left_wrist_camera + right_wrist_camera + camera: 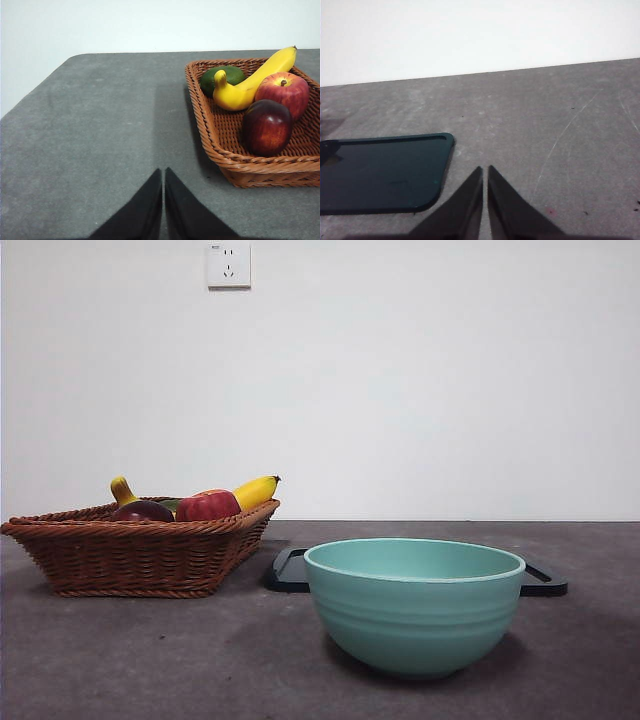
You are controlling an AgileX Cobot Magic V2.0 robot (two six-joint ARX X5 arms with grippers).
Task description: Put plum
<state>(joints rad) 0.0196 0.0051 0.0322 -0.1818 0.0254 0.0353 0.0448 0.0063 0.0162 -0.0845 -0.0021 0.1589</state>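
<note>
Nothing was begun — the plum point(267, 127) lay in the wicker basket point(210, 131) beside the red apple point(283, 92). The left hand point(163, 175) and right hand point(485, 172) both hung clenched, empty; the left, nearer, would need to open first.

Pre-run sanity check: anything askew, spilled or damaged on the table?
Nothing stands out. The plum, apple, banana and a green fruit sit inside the basket; the bowl stands upright, black tray flat.
</note>
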